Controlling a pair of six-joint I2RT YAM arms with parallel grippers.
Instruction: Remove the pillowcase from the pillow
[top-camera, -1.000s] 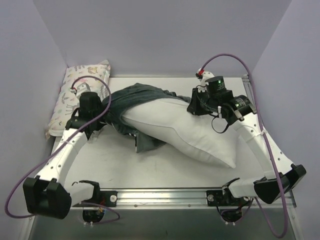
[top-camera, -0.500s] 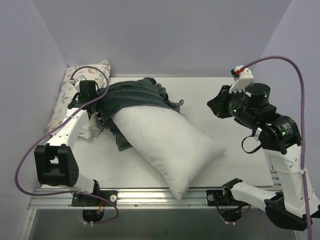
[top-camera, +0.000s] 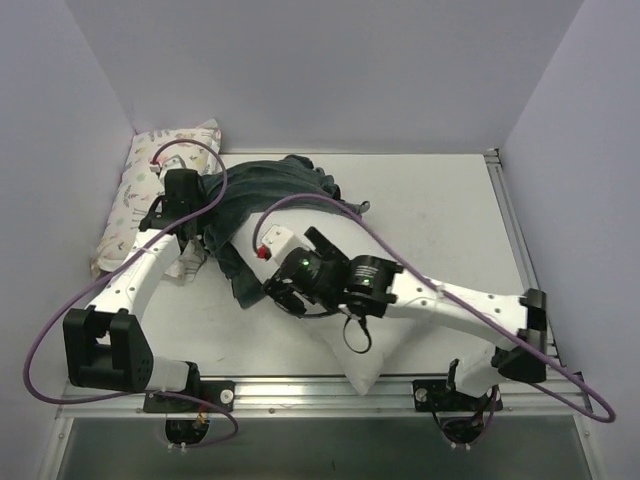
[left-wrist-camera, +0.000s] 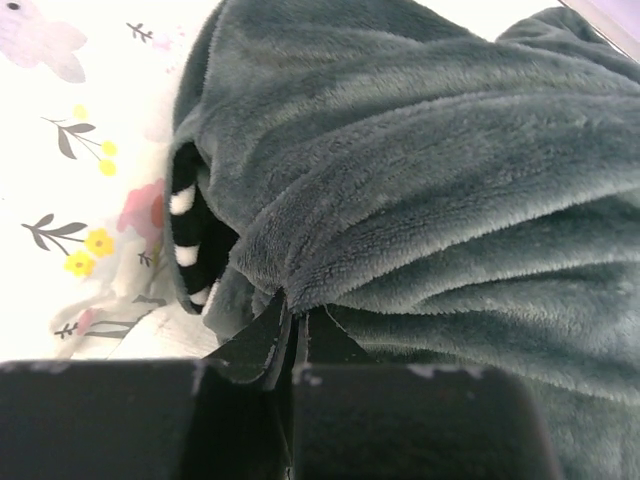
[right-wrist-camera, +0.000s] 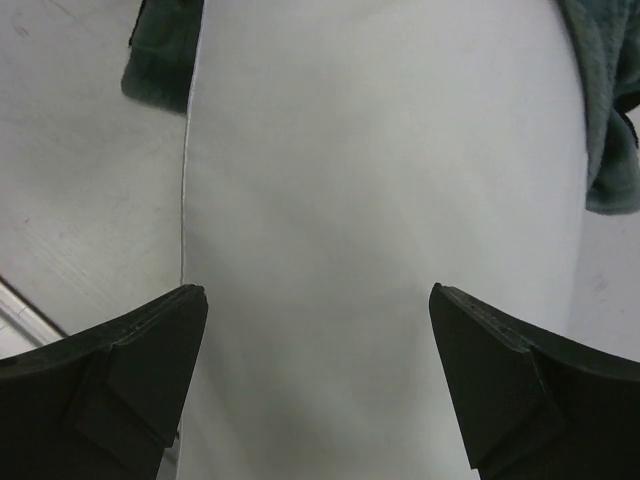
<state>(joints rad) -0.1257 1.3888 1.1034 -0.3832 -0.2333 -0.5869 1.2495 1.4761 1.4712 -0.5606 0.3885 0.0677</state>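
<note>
Looking down from overhead, the dark grey pillowcase (top-camera: 275, 185) lies bunched toward 11 o'clock on the worktop (top-camera: 440, 200). The left tool (top-camera: 196, 228) meets its 9 o'clock edge, just beside a small pastel animal-print pillow (top-camera: 140, 190) against the wall. The right arm stretches across the white pillow (top-camera: 368, 368), whose corner points to 6 o'clock. The right tool (top-camera: 283, 297) hovers over the pillow's middle.

From the left wrist, the left tool (left-wrist-camera: 290, 325) has its fingers pressed together, clamped on a fold of the pillowcase (left-wrist-camera: 420, 150). Zebra stripes show inside a fold at 9 o'clock, with the animal-print pillow (left-wrist-camera: 70, 150) beyond.

From the right wrist, the right tool (right-wrist-camera: 318, 295) stands with its fingers (right-wrist-camera: 120, 390) wide apart, holding nothing. The pillow (right-wrist-camera: 380, 200) fills the space between them. Grey pillowcase (right-wrist-camera: 165, 50) edges show at 11 and 2 o'clock, and bare worktop (right-wrist-camera: 80, 180) at 9 o'clock.
</note>
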